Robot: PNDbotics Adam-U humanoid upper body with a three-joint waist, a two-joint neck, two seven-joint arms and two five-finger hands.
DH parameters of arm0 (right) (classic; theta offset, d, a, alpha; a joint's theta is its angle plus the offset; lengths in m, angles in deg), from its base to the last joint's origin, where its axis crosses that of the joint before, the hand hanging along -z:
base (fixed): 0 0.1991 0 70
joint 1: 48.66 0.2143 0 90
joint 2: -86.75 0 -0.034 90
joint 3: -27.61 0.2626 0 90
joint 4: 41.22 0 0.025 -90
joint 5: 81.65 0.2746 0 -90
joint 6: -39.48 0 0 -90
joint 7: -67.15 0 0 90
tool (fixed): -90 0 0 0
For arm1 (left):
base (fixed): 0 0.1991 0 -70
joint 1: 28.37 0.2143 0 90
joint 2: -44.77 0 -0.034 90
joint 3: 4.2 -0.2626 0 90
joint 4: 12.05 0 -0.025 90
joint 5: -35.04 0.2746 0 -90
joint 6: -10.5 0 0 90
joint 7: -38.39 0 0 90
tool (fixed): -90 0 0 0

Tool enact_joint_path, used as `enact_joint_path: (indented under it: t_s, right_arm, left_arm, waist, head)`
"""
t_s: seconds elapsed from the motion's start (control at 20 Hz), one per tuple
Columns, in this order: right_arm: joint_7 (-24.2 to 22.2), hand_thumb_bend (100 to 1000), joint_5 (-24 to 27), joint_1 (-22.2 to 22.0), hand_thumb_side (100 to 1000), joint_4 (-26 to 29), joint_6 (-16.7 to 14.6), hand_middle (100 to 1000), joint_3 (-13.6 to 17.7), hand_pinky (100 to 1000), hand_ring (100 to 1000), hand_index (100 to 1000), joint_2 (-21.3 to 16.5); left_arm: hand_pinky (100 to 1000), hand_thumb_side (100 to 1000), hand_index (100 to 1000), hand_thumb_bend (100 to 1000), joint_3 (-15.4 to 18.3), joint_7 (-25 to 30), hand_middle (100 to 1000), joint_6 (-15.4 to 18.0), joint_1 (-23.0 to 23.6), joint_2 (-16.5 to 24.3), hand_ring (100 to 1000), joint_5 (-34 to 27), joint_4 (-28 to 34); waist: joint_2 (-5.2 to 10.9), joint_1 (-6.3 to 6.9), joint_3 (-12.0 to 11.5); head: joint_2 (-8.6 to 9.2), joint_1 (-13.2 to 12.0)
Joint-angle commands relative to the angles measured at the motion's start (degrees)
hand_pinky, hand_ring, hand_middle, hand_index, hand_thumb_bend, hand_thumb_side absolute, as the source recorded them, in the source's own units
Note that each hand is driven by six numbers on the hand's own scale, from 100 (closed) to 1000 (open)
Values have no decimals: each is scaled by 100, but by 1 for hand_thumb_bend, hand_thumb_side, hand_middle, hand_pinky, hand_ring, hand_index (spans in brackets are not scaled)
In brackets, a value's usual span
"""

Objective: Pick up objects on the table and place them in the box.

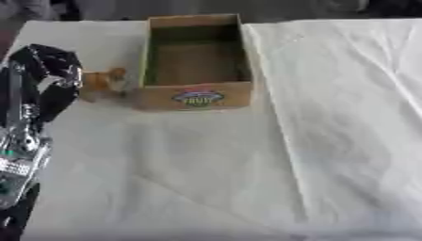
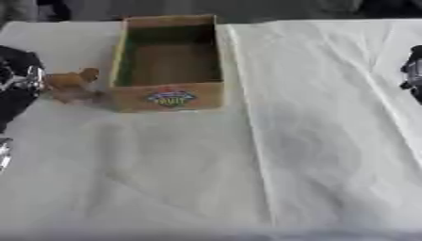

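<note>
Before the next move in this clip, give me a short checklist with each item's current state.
1. Box upright, opening facing up: ok.
2. Box interior free to receive an object: ok, nothing visible inside.
3. Small orange-brown object located: ok, just left of the box, on the white cloth.
4. Left robot hand at the object: ok, right beside it.
5. Object actually held: cannot tell, contact is unclear.
6. Right robot hand out of the way: ok, at the right edge of the right eye view.
</note>
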State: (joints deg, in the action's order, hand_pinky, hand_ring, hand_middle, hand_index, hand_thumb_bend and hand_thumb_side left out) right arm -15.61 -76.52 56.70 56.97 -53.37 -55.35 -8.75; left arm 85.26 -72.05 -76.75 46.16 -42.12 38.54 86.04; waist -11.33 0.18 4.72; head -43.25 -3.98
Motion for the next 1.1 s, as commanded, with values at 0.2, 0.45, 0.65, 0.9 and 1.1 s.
enact_joint_path:
  t_s: [0.2,0.45,0.65,0.9,1.1]
  right_arm:
    - [10,100,33,52,347,90,-6,651,57,426,578,792,-108]
    - [7,100,32,49,347,88,-5,650,56,426,577,792,-107]
    - [5,100,33,49,347,87,-5,650,55,426,577,792,-109]
    - [-3,100,28,29,346,77,-3,650,47,426,577,792,-128]
    - [-17,100,22,8,347,66,1,650,34,426,577,792,-141]
  left_arm:
    - [506,100,591,264,81,6,522,-23,-43,85,525,22,87]
    - [507,100,621,299,94,29,524,-36,-45,104,526,22,90]
    - [510,100,634,377,104,75,530,-74,-70,180,532,62,79]
    - [531,100,670,432,75,409,562,-455,-246,795,554,522,81]
    - [557,100,691,452,38,1100,581,-810,-523,1498,570,1014,42]
  waist:
    - [92,2,3]
    - [94,5,-2]
    - [99,4,5]
    - [133,25,18]
    - [168,57,30]
  head:
    - [31,4]
    - [28,5]
    - [20,3]
    - [-19,-7]
    - [-45,-2]
